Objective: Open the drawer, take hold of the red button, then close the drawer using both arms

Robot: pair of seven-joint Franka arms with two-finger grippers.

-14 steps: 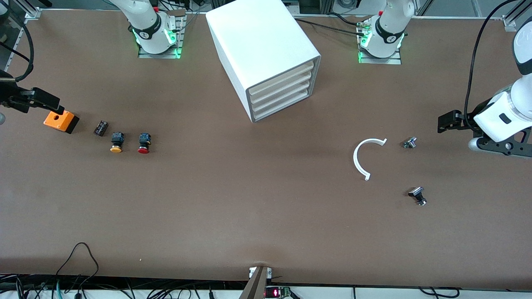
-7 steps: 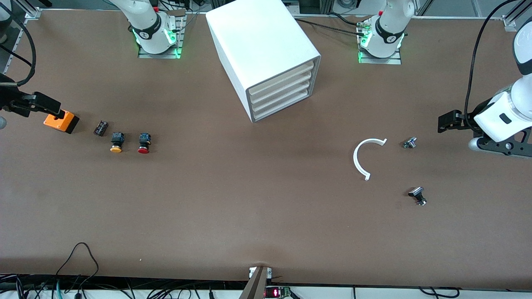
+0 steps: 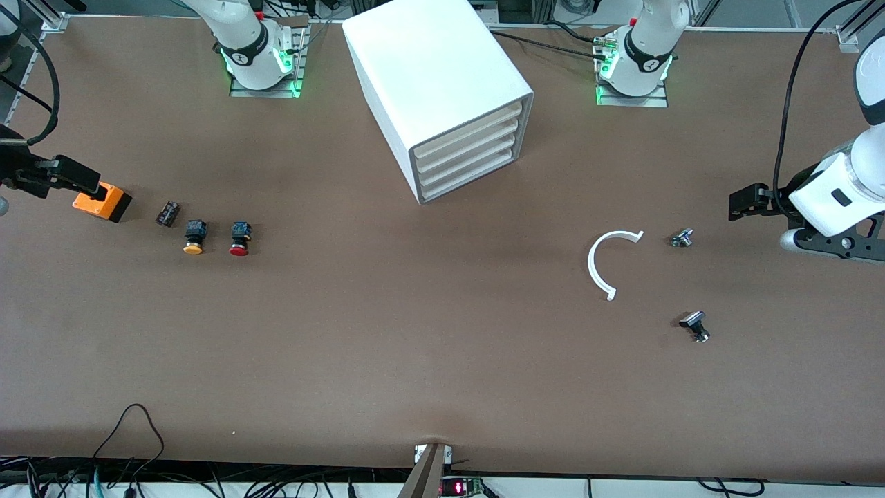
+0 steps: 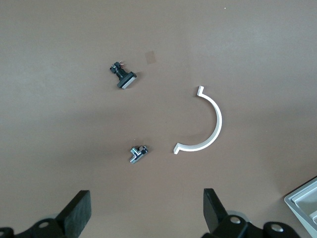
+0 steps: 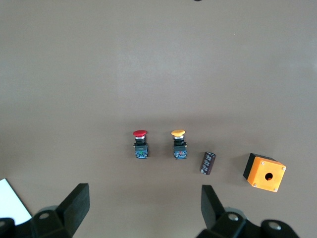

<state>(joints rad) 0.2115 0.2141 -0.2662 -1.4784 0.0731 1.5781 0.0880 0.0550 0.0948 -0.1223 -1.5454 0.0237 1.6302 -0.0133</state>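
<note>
Stage: nothing started; all four drawers sit flush in the cabinet (image 3: pixel 442 90), whose front faces the front camera and angles toward the left arm's end
Drawer: the drawer (image 3: pixel 464 141) is not pulled; which of the four alike is meant, cannot tell
Button location: the button (image 3: pixel 239 238) lies on the table toward the right arm's end, just beside the yellow-capped button (image 3: pixel 194 237), well apart from the cabinet
Button axis: lying on its side, long axis running toward the front camera, red cap at the nearer end, black body at the farther end
Row mates: black cylinder (image 3: pixel 167 213), then orange box (image 3: pixel 104 201), farther toward the right arm's end
Left gripper: left gripper (image 4: pixel 147 214) hangs over the table at the left arm's end, near the white arc (image 3: pixel 608 261) and two small metal parts (image 3: pixel 682 237); fingers spread wide, empty
Right gripper: right gripper (image 5: pixel 143 208) over the orange box at the table edge; fingers spread wide, empty
Step advice: probably bring one gripper square to a drawer front, hook the cream edge, pull straight along the cabinet's skewed axis; a sideways pull may shift the whole cabinet
Pick advice: close across the black body, not the rounded cap, and check cap colour first
</note>
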